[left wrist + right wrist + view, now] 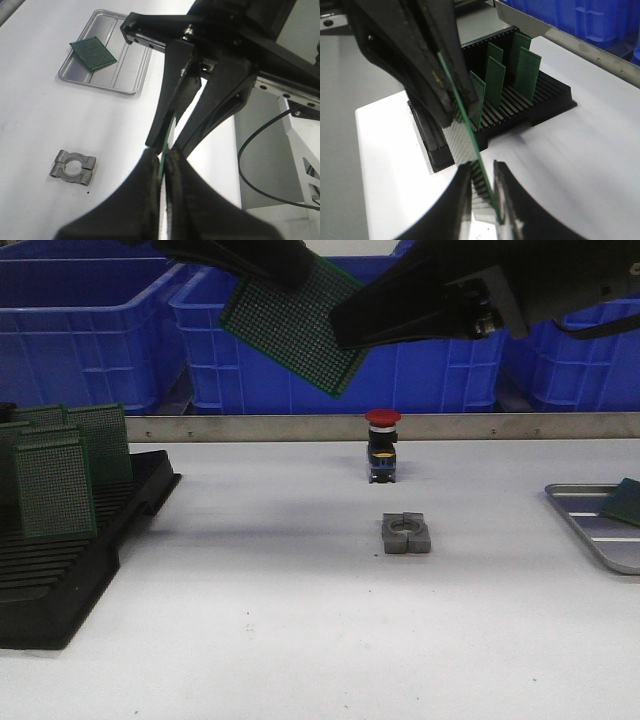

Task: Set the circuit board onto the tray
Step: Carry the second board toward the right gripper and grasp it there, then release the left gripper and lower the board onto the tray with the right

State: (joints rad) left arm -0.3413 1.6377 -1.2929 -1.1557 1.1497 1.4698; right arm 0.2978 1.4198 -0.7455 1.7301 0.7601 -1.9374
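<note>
Handover in mid-air, board not yet on tray.
Circuit board held high above the table, left gripper clamped on it and right gripper closing on it; tray far right, placing remains.

You see: two hands; one board held aloft, one board on tray, five boards in rack; three crates; one clamp; one button.
</note>
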